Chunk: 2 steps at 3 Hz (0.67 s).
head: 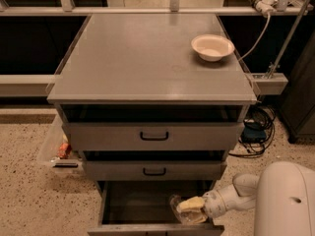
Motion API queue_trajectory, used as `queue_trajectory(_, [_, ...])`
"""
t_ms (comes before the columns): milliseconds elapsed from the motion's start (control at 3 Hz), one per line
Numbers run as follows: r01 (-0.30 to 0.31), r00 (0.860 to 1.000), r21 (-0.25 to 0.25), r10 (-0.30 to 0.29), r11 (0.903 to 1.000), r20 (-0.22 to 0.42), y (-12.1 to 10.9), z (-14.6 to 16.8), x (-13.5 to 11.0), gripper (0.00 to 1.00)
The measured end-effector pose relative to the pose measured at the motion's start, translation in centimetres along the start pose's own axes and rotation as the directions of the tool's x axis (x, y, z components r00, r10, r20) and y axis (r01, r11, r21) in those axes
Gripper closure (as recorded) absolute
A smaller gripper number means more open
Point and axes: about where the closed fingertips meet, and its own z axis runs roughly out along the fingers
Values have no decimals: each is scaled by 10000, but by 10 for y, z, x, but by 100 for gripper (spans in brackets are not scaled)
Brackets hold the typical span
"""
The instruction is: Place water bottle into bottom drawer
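Observation:
The bottom drawer [133, 205] is pulled open below two shut grey drawers with black handles; its inside is dark grey. My gripper [189, 208] reaches in from the right, over the drawer's right front corner. Its yellowish fingers [191, 203] are shut on the water bottle [186, 214], a clear crinkled plastic shape held low inside the drawer near the front right. The bottle's far side is hidden by the fingers. My white arm [236, 198] stretches out to the right of the cabinet.
A white bowl [212, 46] sits on the grey cabinet top [147, 58] at the back right. Black cables [256, 132] lie on the floor to the right. A clear bin with red items [59, 149] stands left of the cabinet. My white base [288, 200] is at the lower right.

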Motion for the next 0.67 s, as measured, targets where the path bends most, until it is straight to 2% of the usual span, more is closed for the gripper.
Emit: queue_trajectory(667, [176,9947,-85,-166,9998,1019,-25,-7,-31,100])
